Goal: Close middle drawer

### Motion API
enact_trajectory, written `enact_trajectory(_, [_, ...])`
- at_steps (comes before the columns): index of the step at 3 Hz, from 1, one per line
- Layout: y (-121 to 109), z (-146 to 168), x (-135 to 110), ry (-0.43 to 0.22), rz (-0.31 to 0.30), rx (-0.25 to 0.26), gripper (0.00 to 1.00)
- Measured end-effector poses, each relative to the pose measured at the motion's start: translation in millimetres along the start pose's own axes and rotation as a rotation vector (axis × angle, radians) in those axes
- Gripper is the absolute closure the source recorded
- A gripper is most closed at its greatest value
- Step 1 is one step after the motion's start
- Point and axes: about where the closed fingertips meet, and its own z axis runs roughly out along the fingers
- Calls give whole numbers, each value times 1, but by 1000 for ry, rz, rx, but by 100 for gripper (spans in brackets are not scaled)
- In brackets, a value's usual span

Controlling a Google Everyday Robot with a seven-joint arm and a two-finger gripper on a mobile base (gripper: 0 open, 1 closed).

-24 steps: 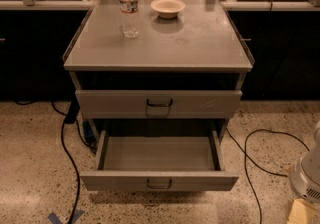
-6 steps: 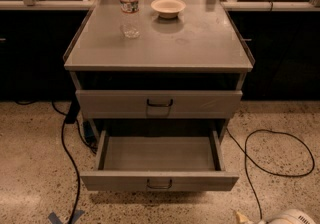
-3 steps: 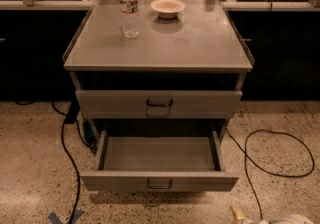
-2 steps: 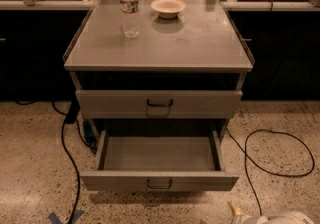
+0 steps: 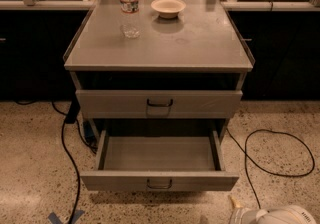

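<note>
The middle drawer [image 5: 160, 154] stands pulled out of the desk [image 5: 200, 48] toward the camera, low in the frame; its flat grey front runs left to right, and its shallow tray reaches back under the drawer above [image 5: 205, 104]; the small dark loop handle [image 5: 159, 184] sits at the centre of the front and faces the camera; the tray shows only its bare grey bottom. The drawer above is pushed in, its own handle in line with the lower one.

The tool [image 5: 239, 210] lies at the bottom right edge of the frame, low over the speckled floor [image 5: 30, 168], to the right of the open drawer's front corner and apart from it; it touches and holds nothing visible; it is open.

On the desk a water bottle [image 5: 130, 8] stands upright at the back left, a shallow bowl [image 5: 168, 7] just to its right; a black cable [image 5: 280, 172] loops on the floor at right.
</note>
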Motion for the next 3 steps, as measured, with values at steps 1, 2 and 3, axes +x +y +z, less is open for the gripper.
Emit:
enact_trajectory(1, [-13, 3, -3, -4, 16, 11, 0])
enact_trajectory(2, [-23, 13, -4, 24, 35, -17, 0])
enact_trajectory(3, [-24, 34, -1, 57, 38, -90, 0])
